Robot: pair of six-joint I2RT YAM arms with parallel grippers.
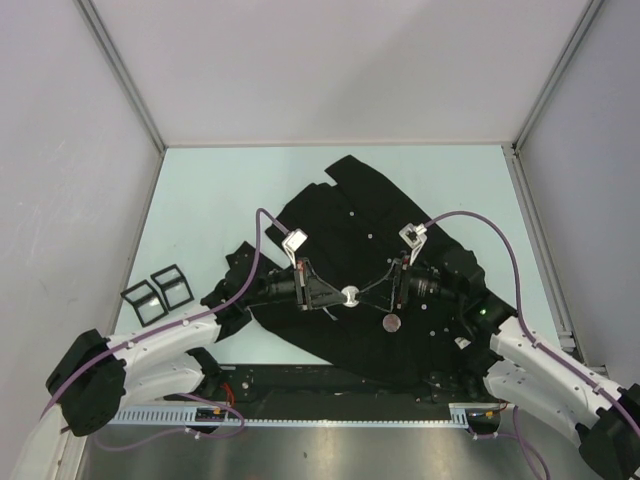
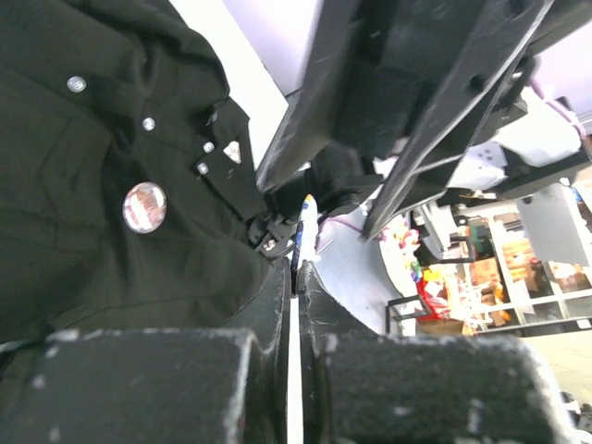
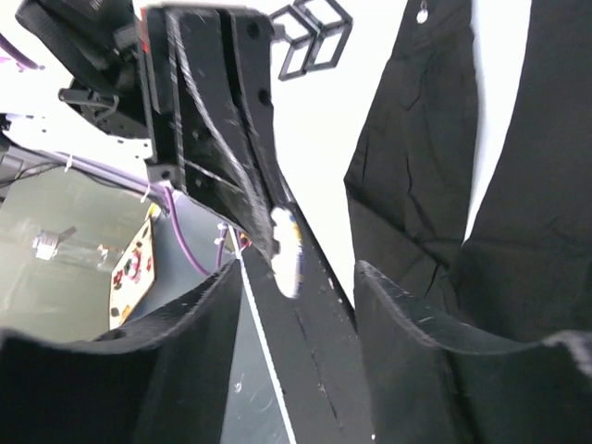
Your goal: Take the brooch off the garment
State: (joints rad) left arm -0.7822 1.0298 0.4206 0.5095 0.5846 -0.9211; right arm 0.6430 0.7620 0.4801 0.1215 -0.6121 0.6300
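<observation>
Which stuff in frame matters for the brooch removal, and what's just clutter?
Job: black shirt; round brooch on it; white disc pinched by left gripper; right gripper, open.
Lying about: two black wire frames left of the shirt.

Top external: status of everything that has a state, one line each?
left gripper: shut on held brooch
held brooch: pinched edge-on between the left fingers
right gripper: open, empty
second brooch: lying on the garment, untouched
garment: spread on the table, rumpled
</observation>
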